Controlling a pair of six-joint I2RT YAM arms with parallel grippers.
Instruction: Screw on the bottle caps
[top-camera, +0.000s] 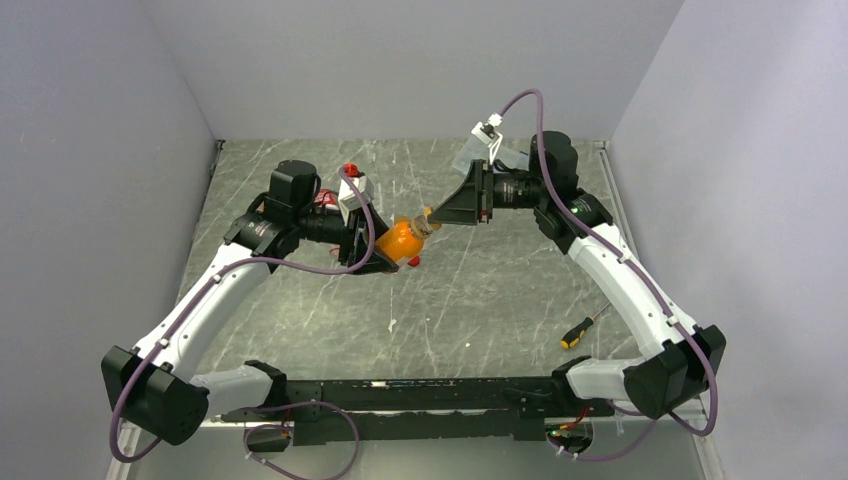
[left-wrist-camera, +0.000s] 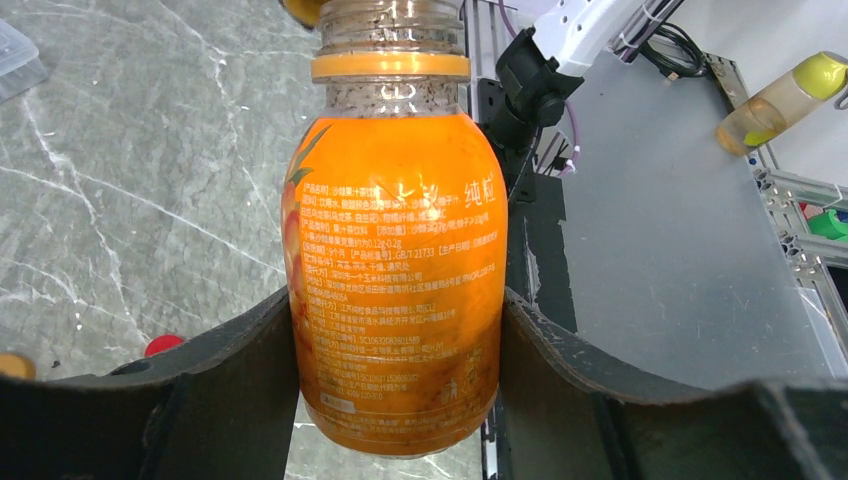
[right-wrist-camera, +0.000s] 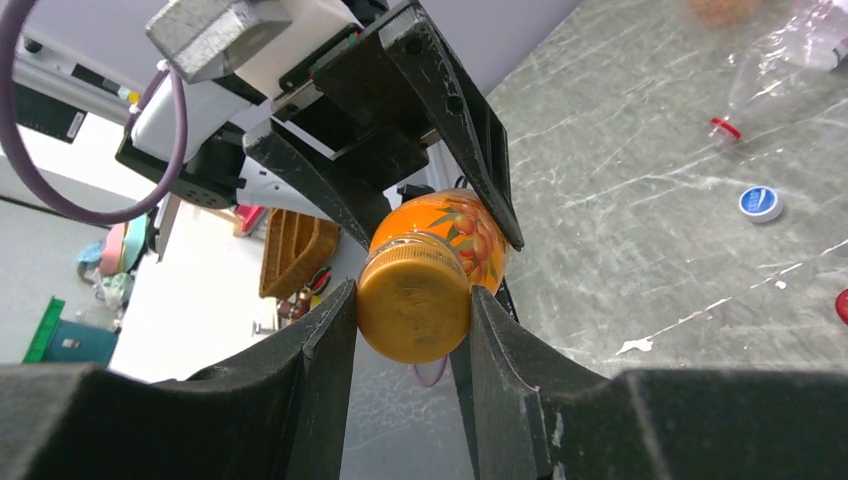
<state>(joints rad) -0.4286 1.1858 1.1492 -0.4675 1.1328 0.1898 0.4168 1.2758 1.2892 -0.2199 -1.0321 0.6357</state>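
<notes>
Above the marbled table (top-camera: 470, 300) we clamp the orange bottle (left-wrist-camera: 395, 250) in our left gripper (left-wrist-camera: 398, 300) (neck outward) so our right gripper (right-wrist-camera: 410, 292), pinching the orange cap (right-wrist-camera: 413, 310) at its mouth, can twist it on.

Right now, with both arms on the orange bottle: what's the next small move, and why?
Probably the right gripper twists the orange cap down: the left gripper clamps the orange bottle, and its neck threads look bare.
</notes>
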